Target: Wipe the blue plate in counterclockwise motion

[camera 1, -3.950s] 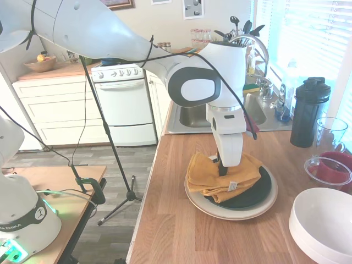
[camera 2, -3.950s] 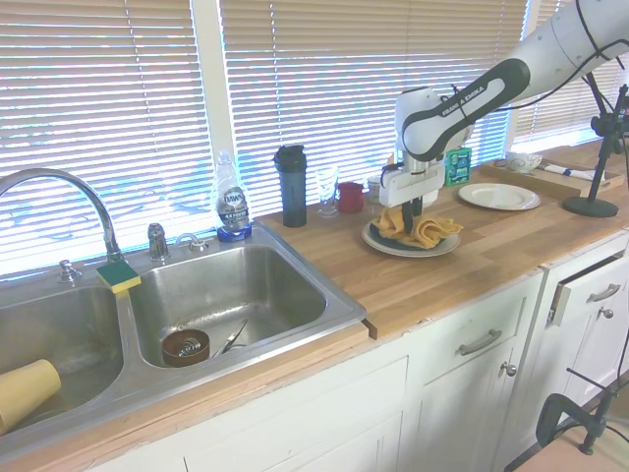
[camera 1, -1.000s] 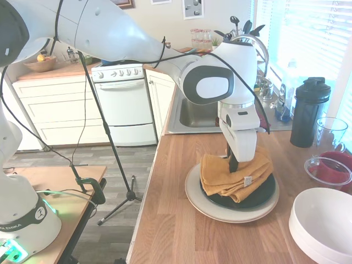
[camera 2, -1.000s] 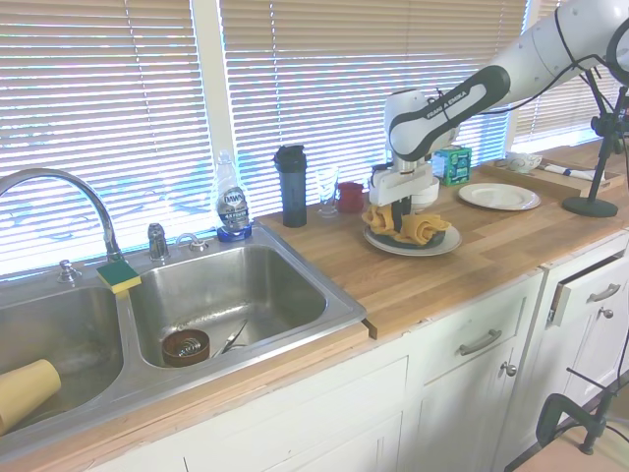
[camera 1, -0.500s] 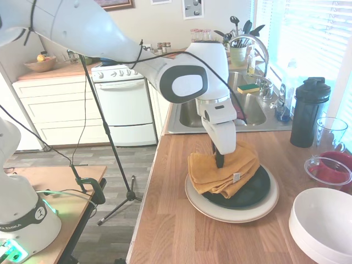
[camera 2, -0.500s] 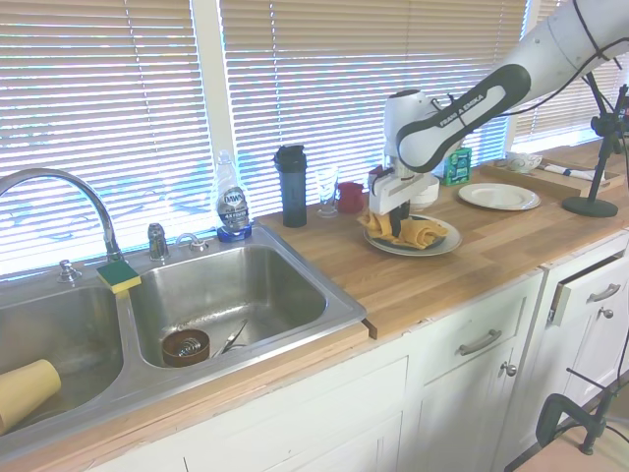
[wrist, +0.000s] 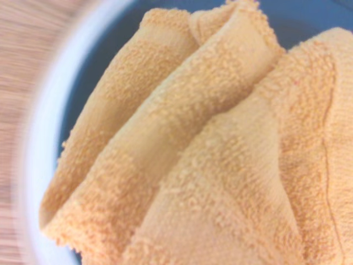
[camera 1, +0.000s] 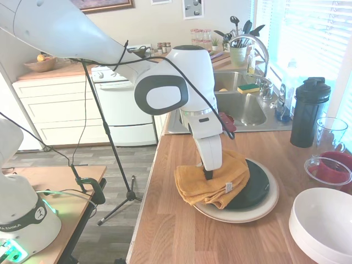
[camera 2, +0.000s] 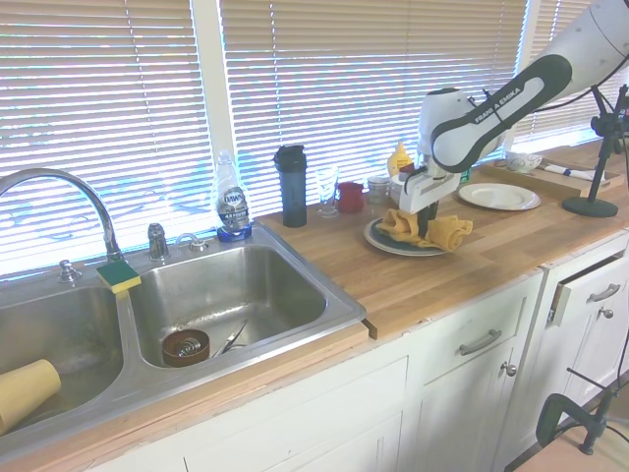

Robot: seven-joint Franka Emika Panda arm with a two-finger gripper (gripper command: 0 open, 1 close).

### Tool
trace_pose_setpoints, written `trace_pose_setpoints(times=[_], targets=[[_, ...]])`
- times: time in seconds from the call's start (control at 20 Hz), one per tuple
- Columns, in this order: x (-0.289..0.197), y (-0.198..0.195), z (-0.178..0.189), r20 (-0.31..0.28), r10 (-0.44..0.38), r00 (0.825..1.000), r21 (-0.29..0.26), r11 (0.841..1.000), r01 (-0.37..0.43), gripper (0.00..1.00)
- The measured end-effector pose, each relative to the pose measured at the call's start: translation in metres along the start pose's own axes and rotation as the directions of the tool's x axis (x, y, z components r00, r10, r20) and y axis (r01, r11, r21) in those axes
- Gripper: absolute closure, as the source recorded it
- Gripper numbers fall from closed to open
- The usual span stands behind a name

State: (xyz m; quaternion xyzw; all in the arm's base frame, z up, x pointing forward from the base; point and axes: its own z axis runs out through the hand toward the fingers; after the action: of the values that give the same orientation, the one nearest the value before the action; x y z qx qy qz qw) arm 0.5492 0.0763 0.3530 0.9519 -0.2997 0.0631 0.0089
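The blue plate (camera 1: 254, 186) is dark and glossy and rests on a larger cream plate (camera 1: 242, 212) on the wooden counter. A folded yellow towel (camera 1: 209, 182) covers the blue plate's left side and hangs over the cream rim. My gripper (camera 1: 208, 174) points straight down into the towel, shut on a fold of it. The second exterior view has the gripper (camera 2: 425, 220) over the towel (camera 2: 434, 230) at the plate's (camera 2: 389, 237) near side. In the wrist view the towel (wrist: 209, 160) fills the picture, with blue plate (wrist: 94, 77) and cream rim (wrist: 38, 149) beside it.
White bowls (camera 1: 324, 225) stand at the front right. A red cup beside a clear container (camera 1: 330, 171), a glass (camera 1: 331, 131) and a black shaker bottle (camera 1: 309, 113) stand behind them. The sink (camera 1: 236, 110) lies beyond the plates. The counter edge (camera 1: 147, 209) drops off on the left.
The gripper has dragged the towel from the plate's middle to its far left, then to its near left. The towel now overhangs the cream rim, and more of the blue plate shows.
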Motion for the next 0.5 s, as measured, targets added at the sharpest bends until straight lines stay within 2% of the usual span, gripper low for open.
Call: trace_pose_setpoints(times=[0.2, 0.5], targets=[[0.016, 0.016, 0.008, 0.036, 0.035, 0.999, -0.001, 0.999, -0.035, 1.00], [0.043, -0.002, 0.014, 0.075, 0.059, 0.995, -0.036, 0.998, -0.056, 1.00]])
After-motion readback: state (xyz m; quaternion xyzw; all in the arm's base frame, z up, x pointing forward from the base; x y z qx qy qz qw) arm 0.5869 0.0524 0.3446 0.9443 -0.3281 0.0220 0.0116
